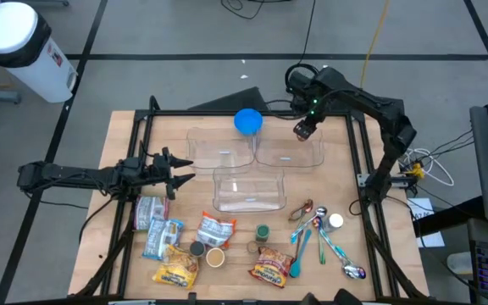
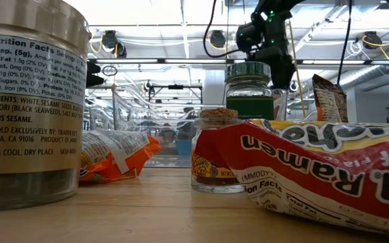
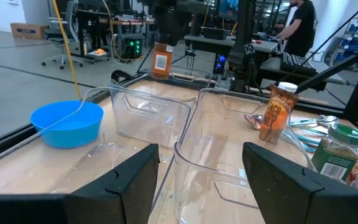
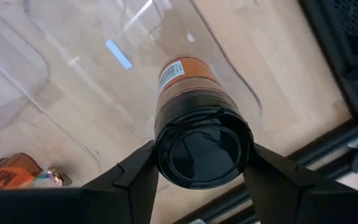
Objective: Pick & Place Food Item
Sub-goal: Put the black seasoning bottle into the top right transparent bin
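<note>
The right gripper [image 4: 199,163] is closed around the black lid of a spice jar [image 4: 191,93] with an orange label, one finger pressing each side of the cap, and the jar hangs from it, clear of the surface. Directly below the jar is a clear plastic bin [image 1: 291,150] at the far right of the table [image 1: 235,263]; a second clear bin [image 1: 221,148] lies just beside it, with a blue bowl [image 1: 247,122] at its far edge, and a third clear bin [image 1: 249,188] sits nearer the front. The print on the held jar's label is too small to read. The left gripper [image 1: 179,170] waits at the left side of the table with its fingers apart and nothing between them, pointing toward the bins. In front of this gripper and lower on the table lie packets and jars. Seen from table height, a tin [image 2: 29,101] reads "Nutrition Facts" and lists white sesame seeds and nori, and a red packet [image 2: 316,172] reads "Ramen". A green-filled jar [image 2: 248,91] stands behind them. A brown pouch [image 3: 272,112] stands upright near the spoons [image 1: 320,241].
</note>
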Controlling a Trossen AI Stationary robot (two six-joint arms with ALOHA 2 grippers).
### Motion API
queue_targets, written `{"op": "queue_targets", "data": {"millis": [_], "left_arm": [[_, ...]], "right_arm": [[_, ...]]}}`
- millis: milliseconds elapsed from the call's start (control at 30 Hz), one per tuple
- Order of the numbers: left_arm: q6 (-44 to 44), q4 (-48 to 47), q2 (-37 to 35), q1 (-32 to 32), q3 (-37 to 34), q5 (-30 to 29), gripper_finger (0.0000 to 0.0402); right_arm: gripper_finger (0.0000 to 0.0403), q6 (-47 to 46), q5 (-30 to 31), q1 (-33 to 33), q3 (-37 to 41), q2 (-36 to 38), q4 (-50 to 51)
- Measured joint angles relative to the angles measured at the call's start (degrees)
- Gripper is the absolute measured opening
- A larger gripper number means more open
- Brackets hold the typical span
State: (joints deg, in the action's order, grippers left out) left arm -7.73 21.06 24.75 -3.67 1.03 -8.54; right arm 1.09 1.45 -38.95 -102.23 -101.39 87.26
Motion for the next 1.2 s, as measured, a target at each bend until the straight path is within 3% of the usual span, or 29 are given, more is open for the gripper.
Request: {"op": "queue_targets", "data": {"millis": [200, 433, 700, 1200], "left_arm": [[0.0, 0.0, -0.02, 0.01, 0.0, 0.0, 0.0241], [0.0, 0.0, 0.0, 0.01, -0.01, 0.0, 0.0241], [-0.01, 0.0, -0.01, 0.0, 0.0, 0.0, 0.0241], [-0.01, 0.01, -0.01, 0.01, 0.01, 0.0, 0.0241]], "right_arm": [[0.0191, 0.57, 0.82, 1.17, 3.91, -0.7, -2.2], [0.0199, 0.19, 7.55, 2.44, 11.11, -0.65, -4.88], [0.019, 0.88, 7.7, 2.44, 17.99, -0.65, -11.82], [0.0249, 1.46, 7.57, 2.47, 19.06, -0.64, -12.26]]}}
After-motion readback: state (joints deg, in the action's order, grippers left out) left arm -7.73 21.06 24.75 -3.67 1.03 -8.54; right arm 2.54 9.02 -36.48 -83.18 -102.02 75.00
